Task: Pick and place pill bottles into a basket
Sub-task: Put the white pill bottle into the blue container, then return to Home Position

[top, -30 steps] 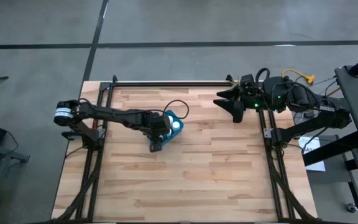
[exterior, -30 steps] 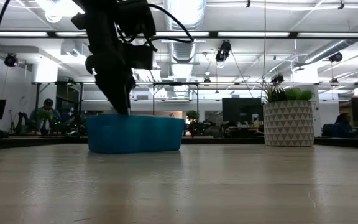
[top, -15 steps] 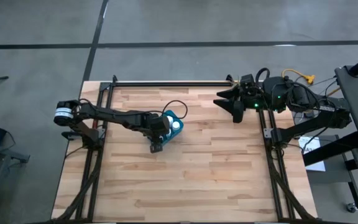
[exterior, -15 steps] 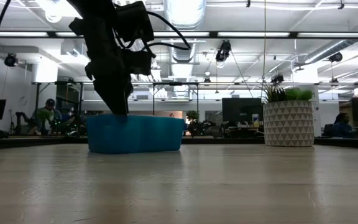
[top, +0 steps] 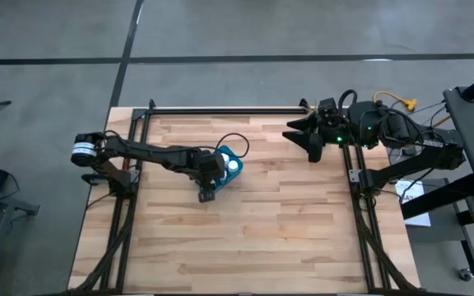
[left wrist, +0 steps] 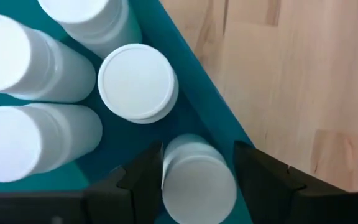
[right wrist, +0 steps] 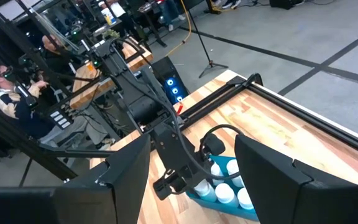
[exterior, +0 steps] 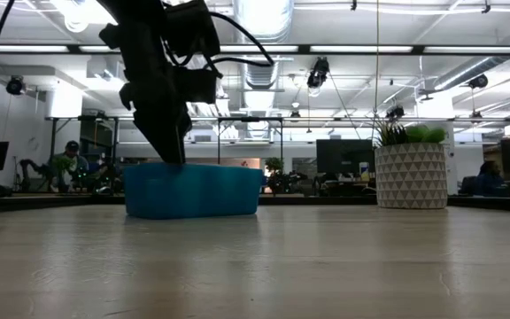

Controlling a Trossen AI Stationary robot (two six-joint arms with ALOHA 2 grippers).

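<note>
The teal basket (top: 235,158) (exterior: 193,190) stands left of the table's middle. Several white pill bottles (left wrist: 138,81) stand upright on its floor. My left gripper (left wrist: 197,148) (top: 220,168) points steeply down into the basket's near corner. It is open, its fingers close on either side of one more upright pill bottle (left wrist: 199,182), which stands against the basket's wall (left wrist: 194,71). My right gripper (top: 313,148) (right wrist: 194,180) hangs open and empty, high at the table's far right.
A white patterned pot with a green plant (exterior: 412,175) stands beyond the table to the right. A black frame rail (top: 229,109) runs along the far edge. Bare wood (top: 253,230) lies near and right of the basket. People sit in the room behind.
</note>
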